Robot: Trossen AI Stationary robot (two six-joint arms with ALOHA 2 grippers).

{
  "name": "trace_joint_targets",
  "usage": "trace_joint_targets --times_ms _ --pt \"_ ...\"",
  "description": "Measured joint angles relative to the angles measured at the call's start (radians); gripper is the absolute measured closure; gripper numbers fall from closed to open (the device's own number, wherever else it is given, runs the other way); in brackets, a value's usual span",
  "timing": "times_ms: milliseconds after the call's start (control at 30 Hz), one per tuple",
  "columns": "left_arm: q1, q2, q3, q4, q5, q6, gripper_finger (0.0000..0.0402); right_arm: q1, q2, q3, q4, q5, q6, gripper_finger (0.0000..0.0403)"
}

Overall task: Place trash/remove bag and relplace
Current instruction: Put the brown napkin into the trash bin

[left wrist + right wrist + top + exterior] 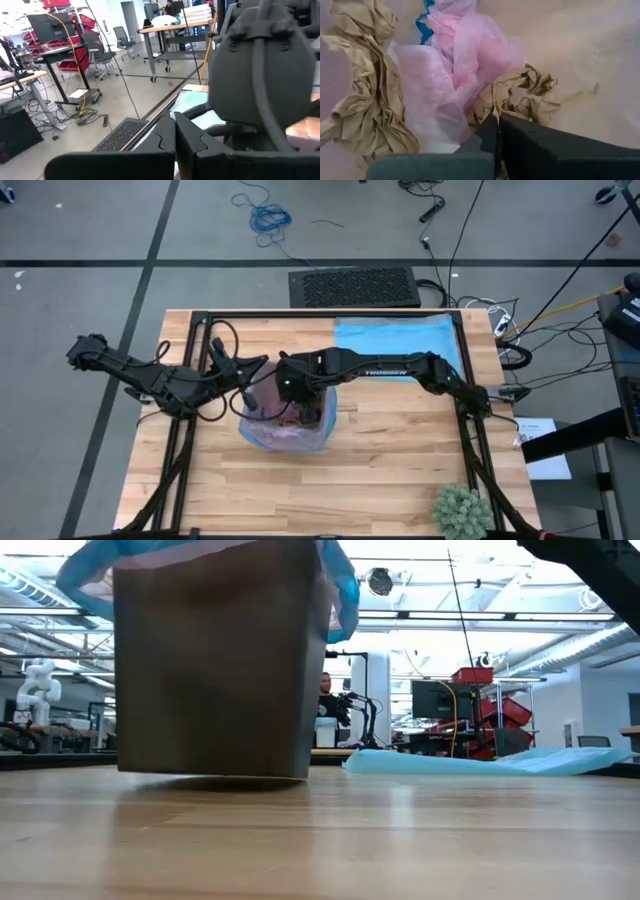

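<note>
A brown bin point(287, 432) point(215, 670) stands mid-table, lined with the lavender-pink bag point(262, 430) point(445, 85). In the low view, blue plastic point(342, 590) also drapes over its rim. Crumpled brown paper trash point(365, 100) point(520, 95) lies inside on the bag. My right gripper point(300, 404) point(496, 127) reaches down into the bin, shut, its tips beside a bunched fold of the bag and a brown wad. My left gripper point(247, 397) point(175, 134) is shut high over the bin's left side, facing the right arm's wrist. My left gripper is shut high over the bin's left side, clear of the rim; it does not touch the bag. My right gripper points down into the bin from above. Its shut fingertips point(490, 131) sit against a brown wad point(492, 102) and the bag's fold point(462, 117). I cannot tell whether anything is pinched.
A light blue plastic bag point(390, 340) point(480, 762) lies flat on the table's far right part. A green spiky plant point(462, 510) stands at the near right corner. A black mat point(355, 287) lies on the floor beyond the far edge. Bare wood shows near the bin.
</note>
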State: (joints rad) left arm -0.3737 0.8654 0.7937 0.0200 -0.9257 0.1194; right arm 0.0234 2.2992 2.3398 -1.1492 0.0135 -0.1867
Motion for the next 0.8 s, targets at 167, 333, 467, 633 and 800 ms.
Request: trace_joint_targets --times_ms 167,333,467,633,800 --pt "-0.002 -0.010 0.000 0.007 0.000 0.001 0.0401 0.028 -0.004 0.001 0.001 -0.006 -0.001 0.0402" --pt "-0.018 -0.039 0.000 0.012 0.000 0.017 0.0402 0.062 -0.003 0.008 -0.002 -0.006 0.002 0.0402" --pt "-0.029 -0.051 0.000 0.028 0.004 0.037 0.0402 0.086 -0.004 0.008 0.022 -0.020 -0.005 0.0403" --pt "-0.048 -0.065 0.013 0.025 0.010 0.047 0.0402 0.105 -0.003 0.006 0.038 -0.020 -0.081 0.0370" --pt "-0.063 -0.065 0.017 0.023 0.018 0.047 0.0401 0.117 -0.001 0.005 0.074 -0.023 -0.086 0.0295"
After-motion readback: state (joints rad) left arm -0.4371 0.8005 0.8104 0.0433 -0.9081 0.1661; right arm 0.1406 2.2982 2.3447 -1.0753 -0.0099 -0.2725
